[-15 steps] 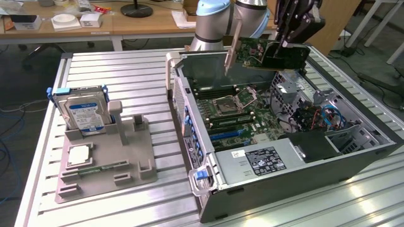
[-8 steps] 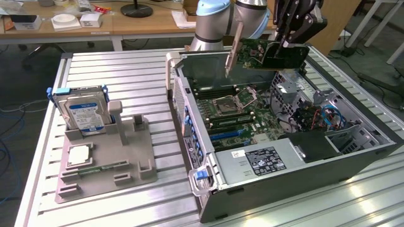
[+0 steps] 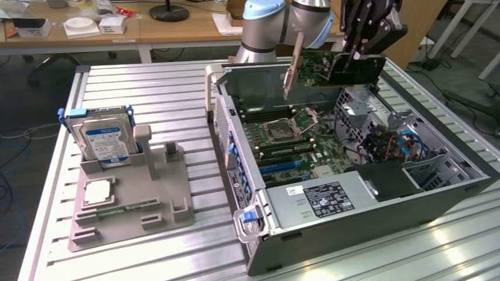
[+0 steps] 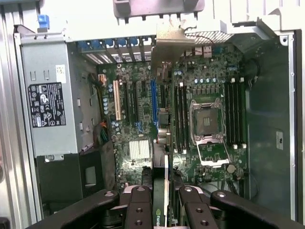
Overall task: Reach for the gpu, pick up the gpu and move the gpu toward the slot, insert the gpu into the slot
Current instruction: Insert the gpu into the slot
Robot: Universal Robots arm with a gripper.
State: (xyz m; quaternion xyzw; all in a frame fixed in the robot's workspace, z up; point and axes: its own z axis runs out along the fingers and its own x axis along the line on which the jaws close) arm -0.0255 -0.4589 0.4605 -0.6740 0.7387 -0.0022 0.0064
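One NVIDIA-marked gpu (image 4: 161,143) in claw (image 4: 164,202) above slot (image 4: 153,102).

The open computer case (image 3: 352,193) lies on the slatted table (image 3: 140,88), at three o'clock from the tray (image 3: 133,193). On that tray the hard drive (image 3: 102,137) stands at twelve o'clock, the square chip (image 3: 100,190) before it. The gpu (image 3: 336,69) hangs in the gripper (image 3: 355,55) above the case's far end, over the motherboard (image 3: 301,143) and its slot (image 4: 153,102).

A slatted aluminium table (image 3: 156,88) carries a grey fixture tray (image 3: 129,202) at lower left and an open computer case (image 3: 375,216) lying at the frame's right.
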